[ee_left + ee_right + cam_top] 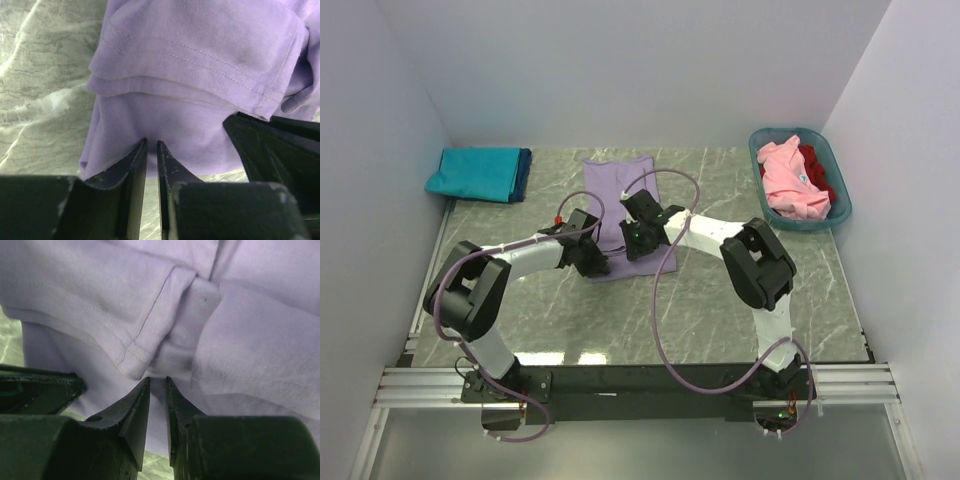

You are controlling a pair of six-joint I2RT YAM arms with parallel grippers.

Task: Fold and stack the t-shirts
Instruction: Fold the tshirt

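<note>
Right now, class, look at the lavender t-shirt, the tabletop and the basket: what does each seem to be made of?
The lavender t-shirt: soft matte knit cloth, probably cotton; fine ribbing and stitched hems show. The tabletop: grey-green stone, or a stone-look sheet, with pale veins and slight sheen. The basket: smooth teal plastic, judging by its even moulded rim.

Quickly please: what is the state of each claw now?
Left claw: slightly open, at the near edge of the lavender t-shirt.
Right claw: closed, at the folded layer in from that edge.
</note>
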